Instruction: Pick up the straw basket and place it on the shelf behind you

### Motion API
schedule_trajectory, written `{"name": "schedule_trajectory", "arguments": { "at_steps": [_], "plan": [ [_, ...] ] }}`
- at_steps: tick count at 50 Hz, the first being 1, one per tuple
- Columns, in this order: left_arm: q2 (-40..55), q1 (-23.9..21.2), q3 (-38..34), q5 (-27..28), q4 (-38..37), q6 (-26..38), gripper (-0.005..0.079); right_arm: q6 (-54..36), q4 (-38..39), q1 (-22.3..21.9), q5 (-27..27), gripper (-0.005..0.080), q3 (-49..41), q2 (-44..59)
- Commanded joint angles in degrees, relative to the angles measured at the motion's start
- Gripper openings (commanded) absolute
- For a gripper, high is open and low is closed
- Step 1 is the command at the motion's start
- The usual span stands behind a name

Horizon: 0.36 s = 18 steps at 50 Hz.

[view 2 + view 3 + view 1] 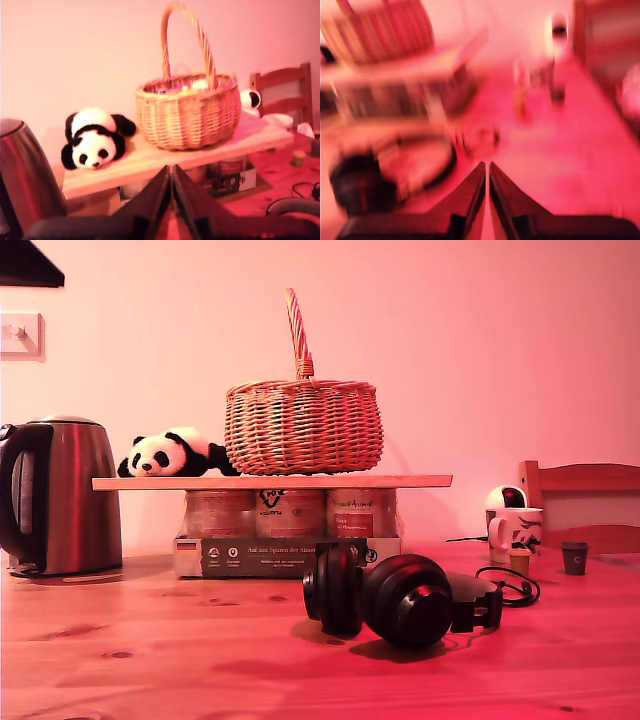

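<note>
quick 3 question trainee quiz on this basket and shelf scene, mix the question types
1. True or false: the straw basket stands on the shelf.
2. What lies on the shelf beside the basket, toward the exterior view's left? A) a mug B) a plush panda C) headphones
3. Fill in: in their wrist views, the jaws of my first gripper and my second gripper are both ____.

Key: 1 true. 2 B, the plush panda; the headphones lie on the pine table in front. 3 shut, with nothing between them.
</note>
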Motion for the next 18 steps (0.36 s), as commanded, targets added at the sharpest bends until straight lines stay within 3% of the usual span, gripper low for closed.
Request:
{"name": "schedule_trajectory", "arguments": {
  "at_steps": [1, 11, 18],
  "plan": [
    [0.2, 0.1, -1.3, 0.1, 0.6, -0.4, -0.0019, 0.0, -1.9, 0.2, 0.0, -0.0011, 0.3, -0.3],
    [0.2, 0.1, -1.3, 0.1, 0.6, -0.4, -0.0019, 0.0, -8.8, 0.2, 0.0, -0.0011, 0.3, -0.3],
    [0.2, 0.1, -1.3, 0.1, 0.6, -1.7, -0.0019, 0.0, -8.9, 0.2, 0.0, -0.0012, 0.3, -0.4]
  ]
}}
